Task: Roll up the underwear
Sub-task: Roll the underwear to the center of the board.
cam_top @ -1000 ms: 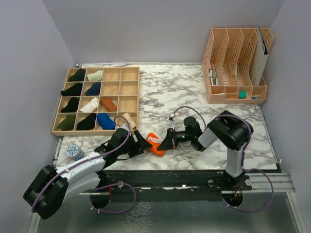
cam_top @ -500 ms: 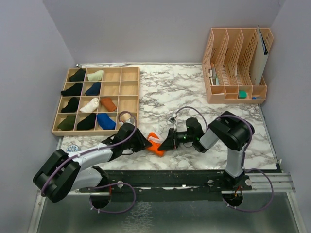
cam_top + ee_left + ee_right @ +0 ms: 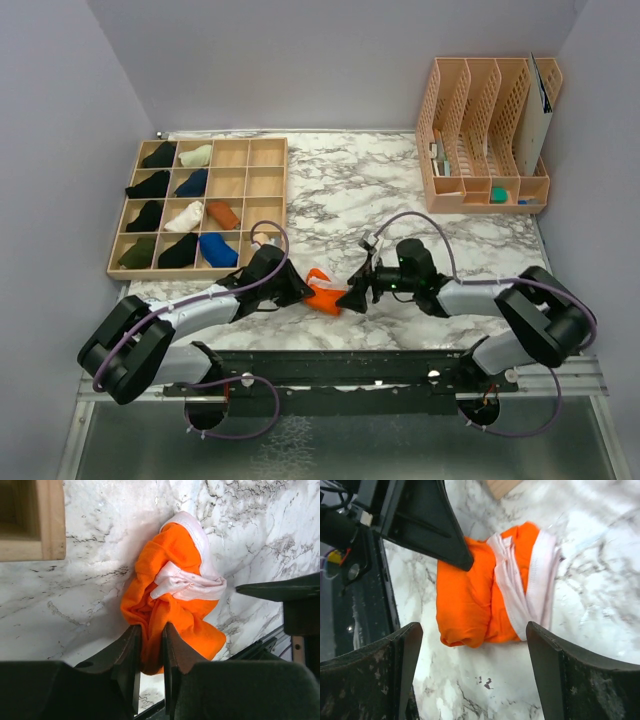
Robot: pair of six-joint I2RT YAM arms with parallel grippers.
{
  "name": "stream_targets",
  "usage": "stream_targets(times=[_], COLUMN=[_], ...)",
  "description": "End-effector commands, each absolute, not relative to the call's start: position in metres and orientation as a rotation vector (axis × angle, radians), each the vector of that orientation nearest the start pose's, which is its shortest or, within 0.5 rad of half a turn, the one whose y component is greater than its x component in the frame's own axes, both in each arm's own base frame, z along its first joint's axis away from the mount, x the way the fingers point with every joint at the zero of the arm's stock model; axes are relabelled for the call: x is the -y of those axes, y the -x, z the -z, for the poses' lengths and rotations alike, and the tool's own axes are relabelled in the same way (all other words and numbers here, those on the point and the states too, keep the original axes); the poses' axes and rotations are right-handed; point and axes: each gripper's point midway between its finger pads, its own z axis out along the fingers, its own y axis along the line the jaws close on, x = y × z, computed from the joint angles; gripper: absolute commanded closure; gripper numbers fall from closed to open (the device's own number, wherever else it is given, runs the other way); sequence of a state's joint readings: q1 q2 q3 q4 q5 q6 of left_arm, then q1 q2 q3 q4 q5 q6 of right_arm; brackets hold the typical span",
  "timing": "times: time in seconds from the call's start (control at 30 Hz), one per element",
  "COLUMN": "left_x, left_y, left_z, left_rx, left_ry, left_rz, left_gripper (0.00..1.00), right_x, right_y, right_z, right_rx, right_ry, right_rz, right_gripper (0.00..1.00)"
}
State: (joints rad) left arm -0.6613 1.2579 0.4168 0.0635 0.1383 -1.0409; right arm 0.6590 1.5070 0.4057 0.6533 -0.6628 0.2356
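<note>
One orange underwear [image 3: 172, 580] bundle, loosely rolled: my left gripper [image 3: 151, 627] pinches its edge, my right gripper [image 3: 472, 625] gapes wide nearby. A firm pinch should guard the roll.

Left jaws tight, right jaws wide

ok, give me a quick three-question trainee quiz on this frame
1. True or false: the right tool is clamped on the orange underwear.
2. Where does the rust-brown underwear lie? A) in the right tool B) in the wooden tray C) under the orange underwear
3. Fill in: the left tool is shut on the ___ underwear.
Key: 1 false, its jaws stand open on either side of the cloth; 2 B; 3 orange.
</note>
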Motion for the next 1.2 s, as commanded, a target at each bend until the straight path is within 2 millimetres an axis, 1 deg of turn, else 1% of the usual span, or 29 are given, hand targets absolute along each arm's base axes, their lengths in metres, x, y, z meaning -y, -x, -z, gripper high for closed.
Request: stream_targets(times=[0.0,0.07,0.17,0.27,0.33,0.4,0.43,0.47,0.57,0.67,0.77,0.87,0.97,1.1,1.17], left_x=[0.227,0.228,0.228,0.23,0.231,0.23,0.23,0.23,0.231,0.233,0.235,0.235,0.236,0.237,0.236], left_y=[-0.2,-0.198,-0.197,-0.197,-0.196,-0.195,-0.195,-0.194,-0.196,-0.196,-0.196,-0.197,-0.197,-0.196,-0.195], left_z=[-0.026,-0.026,-0.026,-0.027,-0.027,-0.025,-0.024,-0.023,-0.024,-0.024,-0.023,-0.023,-0.024,-0.024,-0.024], left_rx=[-2.582,-2.593,-2.61,-2.62,-2.627,-2.639,-2.646,-2.65,-2.654,-2.656,-2.666,-2.668,-2.671,-2.671,-2.674], left_ry=[0.386,0.385,0.389,0.39,0.392,0.395,0.396,0.396,0.399,0.401,0.392,0.392,0.386,0.381,0.379], left_rz=[0.842,0.845,0.837,0.84,0.845,0.834,0.832,0.829,0.827,0.838,0.835,0.833,0.84,0.848,0.849], left_gripper=[0.77,0.77,0.77,0.77,0.77,0.76,0.75,0.75,0.75,0.74,0.73,0.73,0.73,0.72,0.72], right_x=[-0.277,-0.279,-0.287,-0.297,-0.305,-0.313,-0.317,-0.319,-0.329,-0.337,-0.34,-0.34,-0.335,-0.328,-0.326], right_y=[-0.209,-0.211,-0.21,-0.206,-0.201,-0.193,-0.189,-0.189,-0.185,-0.179,-0.179,-0.182,-0.189,-0.197,-0.198], right_z=[-0.068,-0.078,-0.084,-0.083,-0.08,-0.076,-0.074,-0.075,-0.072,-0.065,-0.057,-0.05,-0.041,-0.032,-0.032], right_rx=[-1.853,-1.778,-1.676,-1.587,-1.555,-1.504,-1.479,-1.466,-1.433,-1.413,-1.414,-1.429,-1.456,-1.484,-1.491], right_ry=[0.954,1.007,1.128,1.231,1.29,1.372,1.398,1.395,1.427,1.479,1.492,1.484,1.481,1.464,1.445], right_rz=[-0.972,-0.876,-0.686,-0.501,-0.442,-0.395,-0.373,-0.356,-0.35,-0.347,-0.334,-0.313,-0.252,-0.183,-0.174], right_gripper=[0.12,0.15,0.19,0.25,0.28,0.28,0.28,0.28,0.31,0.35,0.37,0.42,0.49,0.5,0.56])
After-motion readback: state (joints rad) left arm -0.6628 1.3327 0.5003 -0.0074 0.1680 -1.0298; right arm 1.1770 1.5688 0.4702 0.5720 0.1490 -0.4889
